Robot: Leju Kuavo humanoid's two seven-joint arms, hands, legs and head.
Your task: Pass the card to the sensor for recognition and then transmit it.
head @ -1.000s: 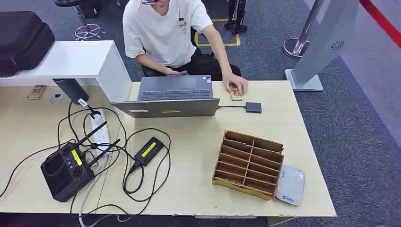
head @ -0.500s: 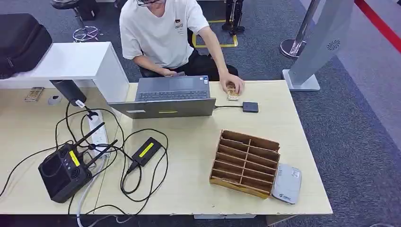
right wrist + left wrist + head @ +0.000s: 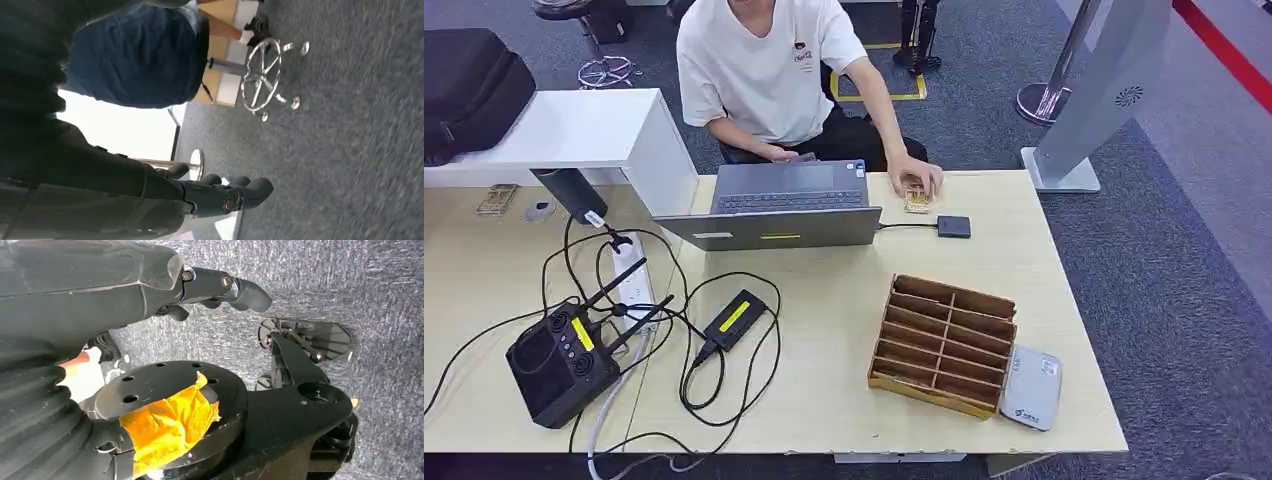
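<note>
We judge the pass unsettled — the card (image 3: 917,201) lies near the worktop's (image 3: 844,400) far edge under a person's hand (image 3: 916,180), beside the small dark sensor (image 3: 954,226), while our left hand (image 3: 220,287) and right hand (image 3: 220,192) hang empty, fingers loosely apart.

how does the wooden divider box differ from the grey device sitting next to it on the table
The wooden divider box is brown, open-topped and split into rows of compartments; the grey device is a closed, smooth, rounded slab. The box stands taller and covers more of the table than the flat device. The device carries a small printed mark near one corner; the box looks plain. Both sit near the table's front right corner, side by side.
</note>
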